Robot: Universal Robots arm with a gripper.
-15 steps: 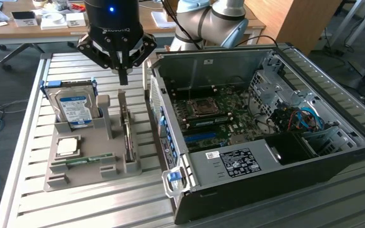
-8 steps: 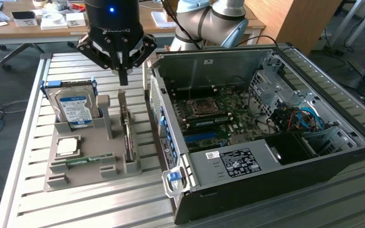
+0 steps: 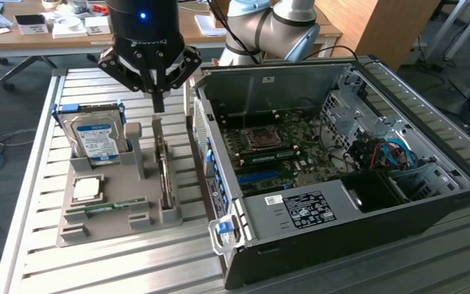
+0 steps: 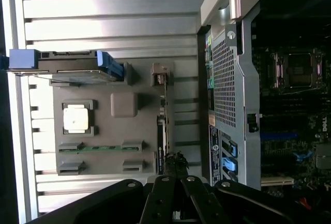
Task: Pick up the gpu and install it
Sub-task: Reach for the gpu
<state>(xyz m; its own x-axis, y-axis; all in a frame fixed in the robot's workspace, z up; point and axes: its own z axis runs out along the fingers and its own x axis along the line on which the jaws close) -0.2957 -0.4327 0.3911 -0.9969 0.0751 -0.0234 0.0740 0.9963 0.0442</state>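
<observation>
The gripper [image 3: 158,109] hangs over the grey parts holder [image 3: 112,229], which sits on a slatted metal table [image 3: 137,269] just beside the open computer case [image 3: 431,202]. Its fingers point straight down and look drawn together, or very nearly so, with nothing between them. The gripper touches no part.

The gpu [image 3: 164,171] is in the holder and not yet lifted. It stands on its long edge in end posts along the holder's edge nearest the case. Standing this way, its thin upper edge faces up, which suits a pinch from above. The fingertips are high over the card, apart from it. In the wrist view the gripper [image 4: 175,158] lines up with the card's narrow edge [image 4: 162,131], so the arm seems to be aligning along the gpu's length.

The other parts each have their own pocket:
- The hard drive [image 3: 96,139], with its blue label and blue rails, stands upright at the holder's corner away from the case.
- The processor [image 3: 86,188] lies flat in a square recess.
- The RAM stick [image 3: 108,207] rests in clips toward the holder's near edge.

The case lies on its side with the panel off. This turns the motherboard [image 3: 276,153] upward, a layout that I judge favours lowering a card in from above.
</observation>
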